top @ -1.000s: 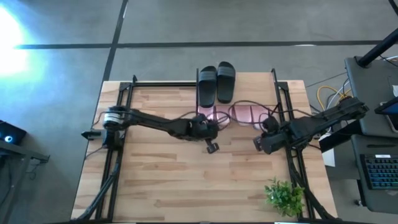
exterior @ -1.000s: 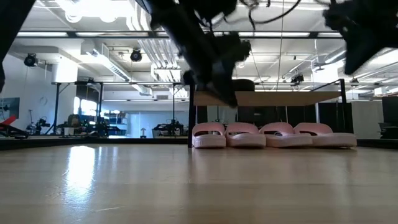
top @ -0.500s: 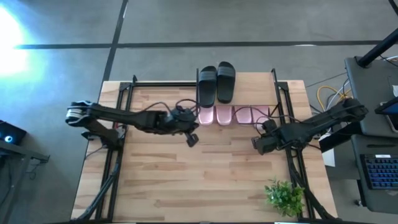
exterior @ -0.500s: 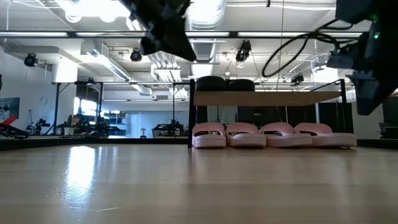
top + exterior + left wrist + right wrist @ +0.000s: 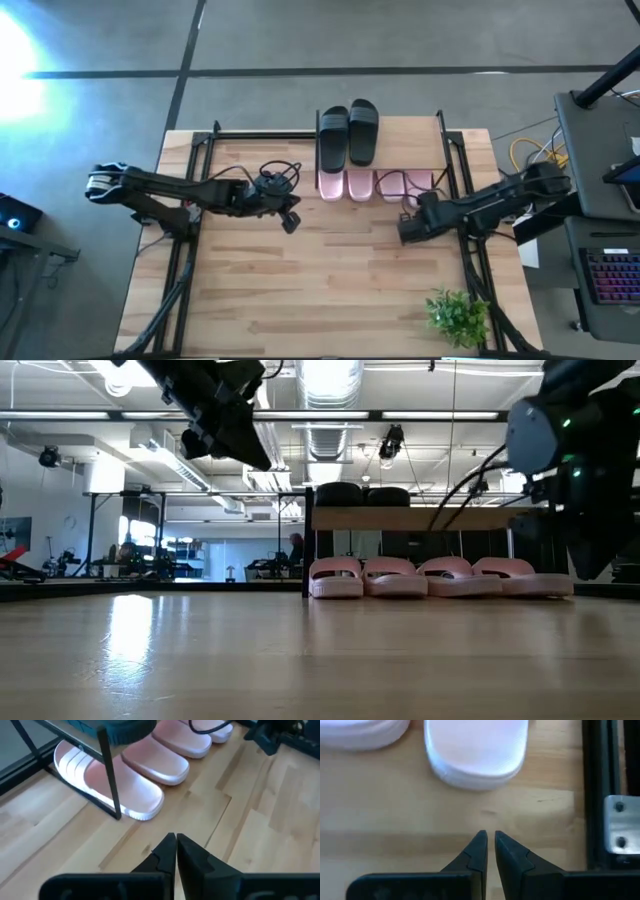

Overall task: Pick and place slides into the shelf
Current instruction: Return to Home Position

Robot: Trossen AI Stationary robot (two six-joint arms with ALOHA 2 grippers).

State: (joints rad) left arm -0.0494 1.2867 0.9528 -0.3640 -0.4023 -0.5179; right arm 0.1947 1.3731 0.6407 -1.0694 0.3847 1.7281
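Note:
Two black slides (image 5: 348, 135) lie side by side on the shelf's wooden plank tier (image 5: 430, 518). Four pale pink slides (image 5: 375, 185) stand in a row on the tabletop under that tier (image 5: 440, 577). My left gripper (image 5: 290, 222) hangs shut above the table, left of and nearer than the pink row; its wrist view shows its fingers (image 5: 176, 842) short of the leftmost pink slide (image 5: 115, 782) and a shelf post (image 5: 109, 775). My right gripper (image 5: 405, 232) is shut, just near of the rightmost pink slide (image 5: 475, 750).
Black frame rails run along the table's left (image 5: 190, 190) and right (image 5: 460, 190) sides; one shows beside my right gripper (image 5: 600, 790). A small green plant (image 5: 458, 315) stands at the near right corner. Bare wooden tabletop (image 5: 330, 290) spreads in the middle and near part.
My left gripper has drawn back from the pink slides toward the table's left edge, and in the low view it has risen. My right gripper has shifted slightly toward the left. The slides have stayed where they were.

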